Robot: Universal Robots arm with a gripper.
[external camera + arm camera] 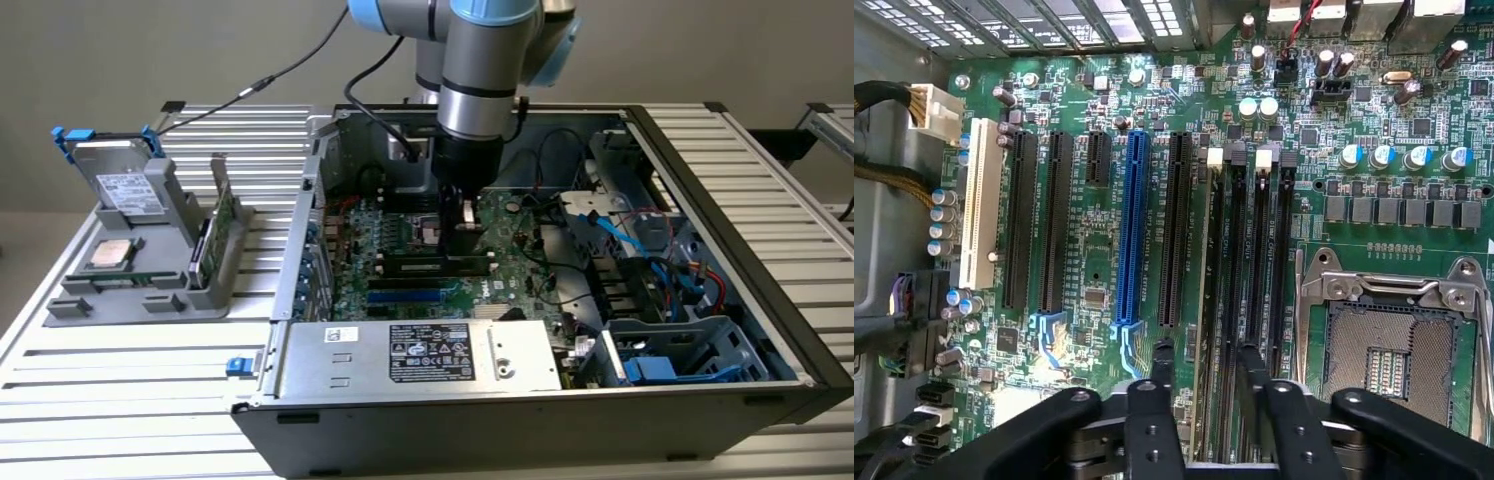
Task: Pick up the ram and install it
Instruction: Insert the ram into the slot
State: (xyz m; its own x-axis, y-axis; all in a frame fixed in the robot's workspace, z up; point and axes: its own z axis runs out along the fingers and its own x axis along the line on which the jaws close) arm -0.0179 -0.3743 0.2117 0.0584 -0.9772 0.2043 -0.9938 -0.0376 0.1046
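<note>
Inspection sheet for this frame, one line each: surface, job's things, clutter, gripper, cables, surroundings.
surface: slatted metal table carrying an open computer case.
job's things: ram stands on edge in a memory slot, between the gripper's open fingers; memory slots on the motherboard.
clutter: hard drive and processor chip in the grey fixture at the exterior view's left.
gripper: open, fingers low over the memory slots.
cables: black cable to the arm; blue cables inside the case.
surroundings: plain wall.

Gripper low over motherboard inside open case
</note>
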